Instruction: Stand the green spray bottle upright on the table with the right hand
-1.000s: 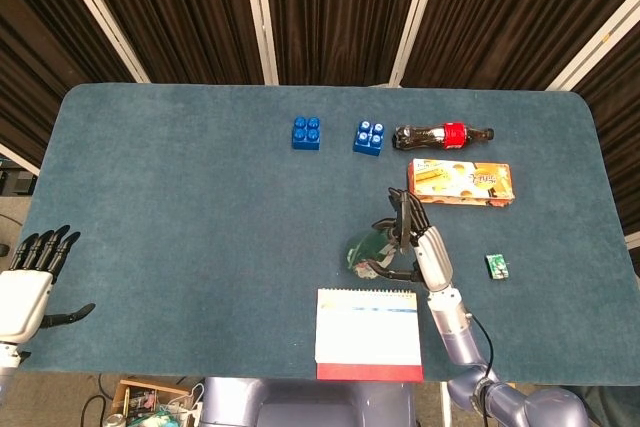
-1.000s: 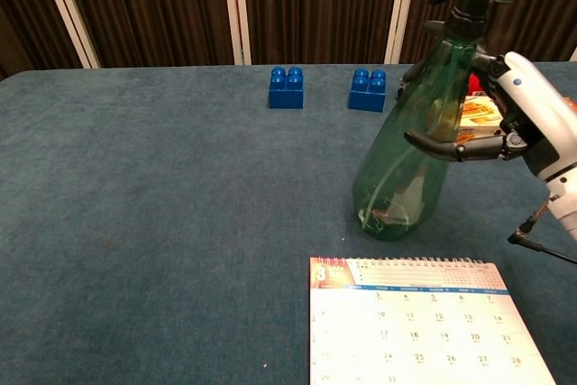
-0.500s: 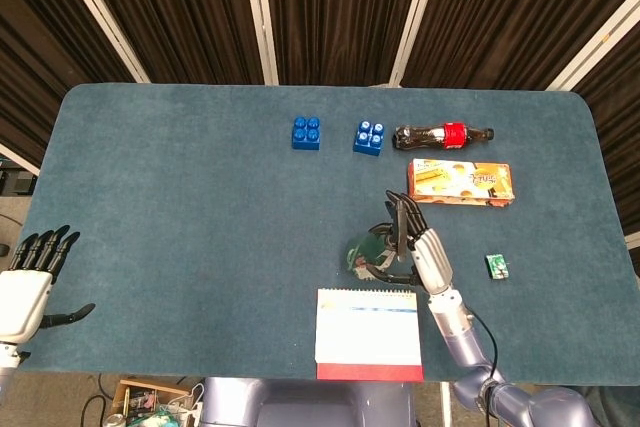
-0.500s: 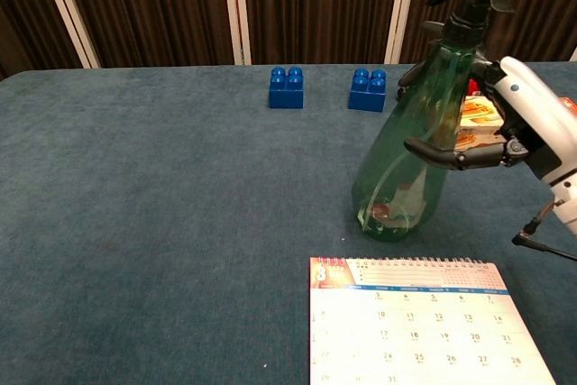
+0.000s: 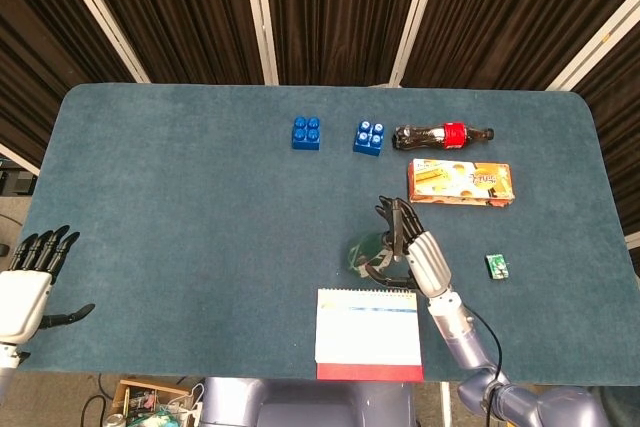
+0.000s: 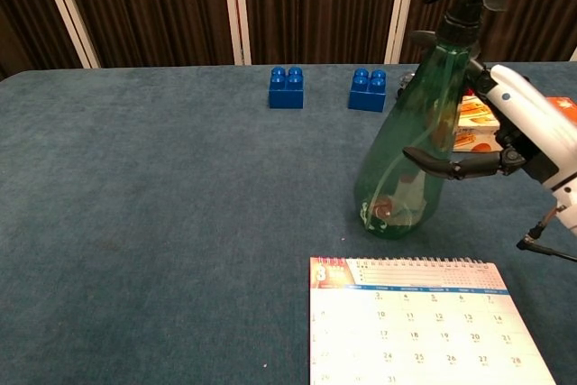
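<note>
Chest view: translucent green spray bottle (image 6: 410, 151) upright, seemingly released.

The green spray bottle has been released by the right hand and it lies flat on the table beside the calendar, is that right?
Not quite: the green spray bottle, released by the right hand, stands nearly upright, base on the table beside the calendar. The chest view shows this.

looks like a lab test setup, blue felt-covered table (image 5: 180, 207), dark curtains (image 5: 340, 7) behind, random props like toy blocks (image 5: 306, 133)
</note>
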Available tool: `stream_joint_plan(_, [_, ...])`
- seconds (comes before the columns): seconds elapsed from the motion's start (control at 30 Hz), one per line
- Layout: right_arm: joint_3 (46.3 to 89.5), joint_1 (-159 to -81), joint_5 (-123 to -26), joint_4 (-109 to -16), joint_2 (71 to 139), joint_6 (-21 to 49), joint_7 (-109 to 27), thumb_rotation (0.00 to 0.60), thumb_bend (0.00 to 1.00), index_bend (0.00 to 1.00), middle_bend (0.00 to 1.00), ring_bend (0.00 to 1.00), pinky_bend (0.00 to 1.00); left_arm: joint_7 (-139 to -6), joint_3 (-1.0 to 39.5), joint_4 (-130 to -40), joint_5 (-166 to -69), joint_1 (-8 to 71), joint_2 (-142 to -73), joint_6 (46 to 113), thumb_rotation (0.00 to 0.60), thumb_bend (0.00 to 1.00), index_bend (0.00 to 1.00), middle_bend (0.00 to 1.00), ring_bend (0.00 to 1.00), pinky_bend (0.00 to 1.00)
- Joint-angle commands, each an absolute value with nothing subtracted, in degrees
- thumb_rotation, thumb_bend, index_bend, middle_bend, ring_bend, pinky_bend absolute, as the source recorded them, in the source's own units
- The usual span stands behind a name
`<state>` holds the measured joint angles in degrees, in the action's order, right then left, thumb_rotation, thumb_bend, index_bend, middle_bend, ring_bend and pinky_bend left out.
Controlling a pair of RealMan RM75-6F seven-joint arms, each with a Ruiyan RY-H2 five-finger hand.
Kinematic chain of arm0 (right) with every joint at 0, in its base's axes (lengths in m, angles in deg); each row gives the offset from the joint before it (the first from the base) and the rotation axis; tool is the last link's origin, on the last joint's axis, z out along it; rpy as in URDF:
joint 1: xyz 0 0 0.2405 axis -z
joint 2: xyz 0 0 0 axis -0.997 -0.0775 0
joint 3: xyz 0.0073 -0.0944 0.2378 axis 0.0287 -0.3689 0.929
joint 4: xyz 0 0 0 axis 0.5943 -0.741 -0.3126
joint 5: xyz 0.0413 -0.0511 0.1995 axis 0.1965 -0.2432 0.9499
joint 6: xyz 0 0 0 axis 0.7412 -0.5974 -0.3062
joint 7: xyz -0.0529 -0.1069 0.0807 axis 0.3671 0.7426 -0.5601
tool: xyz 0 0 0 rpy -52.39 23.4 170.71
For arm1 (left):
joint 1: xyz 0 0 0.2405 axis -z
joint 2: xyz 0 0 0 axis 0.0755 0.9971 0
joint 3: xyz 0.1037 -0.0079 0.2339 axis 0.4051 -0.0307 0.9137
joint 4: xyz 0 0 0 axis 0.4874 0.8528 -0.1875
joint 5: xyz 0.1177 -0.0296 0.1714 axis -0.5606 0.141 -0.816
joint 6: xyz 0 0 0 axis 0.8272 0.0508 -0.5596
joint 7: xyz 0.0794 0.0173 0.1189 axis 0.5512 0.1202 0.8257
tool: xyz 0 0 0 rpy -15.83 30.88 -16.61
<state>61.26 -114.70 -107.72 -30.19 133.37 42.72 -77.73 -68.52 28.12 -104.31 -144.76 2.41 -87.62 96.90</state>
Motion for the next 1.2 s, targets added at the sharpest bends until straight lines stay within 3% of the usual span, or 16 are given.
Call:
stream_joint_plan(0.03, [61.17,-114.45,-107.56,-31.37,132.57,42.53,-77.18,0.600,0.12,0.00,0.00,0.00,0.00,-68.55,28.13,-104.25,-144.74,2.41,-87.64,96.85,0.600,0.06,0.00,0.00,0.00,0.03])
stream_joint_plan(0.67, [60.44,-114.10,-105.72,-38.69,127.15,36.40,-71.99,0.600,0.00,0.00,0.00,0.00,0.00,-68.56,28.24,-104.32,-145.10,2.46,-87.68,96.88,0.600,0.06,0.00,0.00,0.00,0.03])
stream_joint_plan(1.2, [59.54,-114.15,-103.61,-44.91,122.35,28.89,-64.67,0.600,0.00,0.00,0.00,0.00,0.00,-68.67,28.26,-104.27,-145.23,2.52,-87.71,96.84,0.600,0.06,0.00,0.00,0.00,0.03])
